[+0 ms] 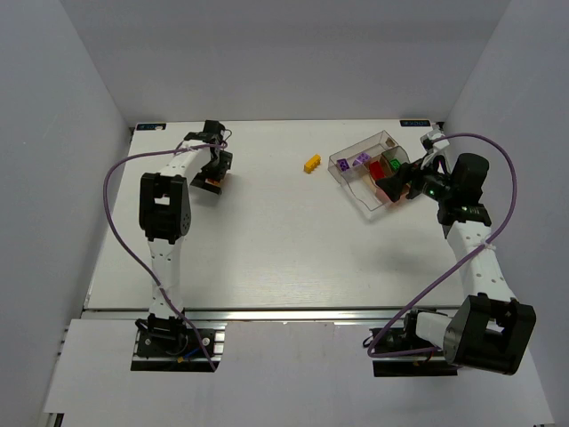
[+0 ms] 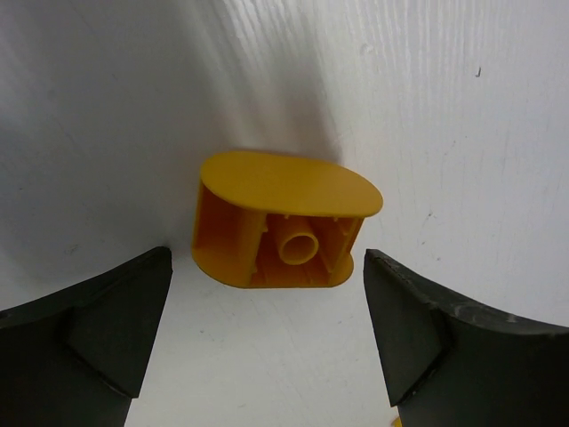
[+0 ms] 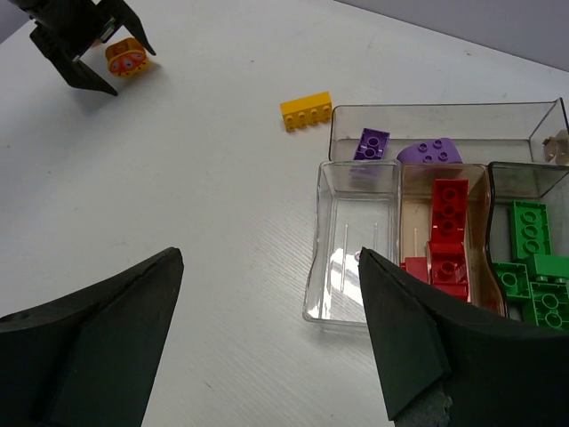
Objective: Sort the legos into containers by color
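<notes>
An orange rounded lego (image 2: 280, 222) lies on its side on the white table, hollow underside facing the left wrist camera. My left gripper (image 2: 267, 295) is open, with its fingertips on either side of the brick's near end and not touching it. From above, the left gripper (image 1: 214, 172) is at the far left over that orange lego (image 1: 210, 185). A yellow lego (image 1: 312, 164) lies alone left of the clear box (image 1: 353, 189). The box holds purple legos (image 3: 372, 142), red legos (image 3: 447, 233) and green legos (image 3: 532, 260) in separate containers. My right gripper (image 3: 270, 267) is open and empty, hovering at the box's right end.
One container (image 3: 351, 236) of the box has nothing in it. Grey walls enclose the table on the left, back and right. A purple cable (image 1: 480, 231) loops off the right arm.
</notes>
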Robot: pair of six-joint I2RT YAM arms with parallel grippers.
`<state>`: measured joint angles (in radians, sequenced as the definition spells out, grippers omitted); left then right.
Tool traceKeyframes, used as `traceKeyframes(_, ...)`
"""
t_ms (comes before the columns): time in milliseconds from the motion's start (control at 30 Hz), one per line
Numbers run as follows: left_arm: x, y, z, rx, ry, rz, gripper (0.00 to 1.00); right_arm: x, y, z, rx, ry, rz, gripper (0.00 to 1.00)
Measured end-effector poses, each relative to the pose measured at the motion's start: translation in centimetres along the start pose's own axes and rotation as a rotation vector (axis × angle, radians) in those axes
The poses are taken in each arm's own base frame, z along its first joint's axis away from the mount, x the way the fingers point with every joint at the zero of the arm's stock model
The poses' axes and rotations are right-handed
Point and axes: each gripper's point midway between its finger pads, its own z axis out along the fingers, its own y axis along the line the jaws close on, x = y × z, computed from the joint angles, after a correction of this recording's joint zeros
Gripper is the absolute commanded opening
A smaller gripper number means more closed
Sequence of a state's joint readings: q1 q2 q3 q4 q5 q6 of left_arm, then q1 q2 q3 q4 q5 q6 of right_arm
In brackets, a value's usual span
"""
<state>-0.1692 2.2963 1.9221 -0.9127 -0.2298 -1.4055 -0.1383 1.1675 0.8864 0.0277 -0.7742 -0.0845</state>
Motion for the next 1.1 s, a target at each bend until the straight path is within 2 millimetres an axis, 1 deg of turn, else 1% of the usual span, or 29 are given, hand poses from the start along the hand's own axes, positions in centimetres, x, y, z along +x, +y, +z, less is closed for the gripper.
traceKeyframes(167, -1.0, 0.3, 0.2, -0.015, -0.029, -0.037, 0.98, -0.1, -0.3, -0.2, 0.004, -0.007, 0.004, 0.85)
traceKeyframes(400, -3.3, 0.8, 0.6, -0.031, -0.072, -0.076, 0.98, -0.2, -0.3, -0.4, -0.002, -0.011, 0.008, 0.85)
traceKeyframes(533, -4.3, 0.9, 0.8, -0.033, -0.083, -0.093, 0.92, -0.2, -0.3, -0.5, -0.006, -0.012, 0.013, 0.85)
traceKeyframes(600, -4.6, 0.9, 0.8, -0.032, -0.083, -0.099, 0.92, -0.2, -0.3, -0.6, -0.006, -0.013, 0.016, 0.85)
traceKeyframes(633, -4.7, 0.8, 0.8, -0.031, -0.081, -0.101, 0.92, -0.2, -0.3, -0.6, -0.005, -0.013, 0.017, 0.85)
traceKeyframes(767, -4.4, 0.6, 0.7, -0.020, -0.053, -0.098, 0.98, -0.3, -0.4, -0.6, -0.004, -0.016, 0.019, 0.85)
traceKeyframes(1000, -3.3, 0.2, 0.5, 0.005, 0.007, -0.061, 0.98, -0.5, -0.5, -0.6, -0.002, -0.024, 0.016, 0.85)
traceKeyframes(1100, -3.1, 0.0, 0.5, 0.015, 0.018, -0.052, 0.94, -0.6, -0.5, -0.7, -0.001, -0.027, 0.012, 0.85)
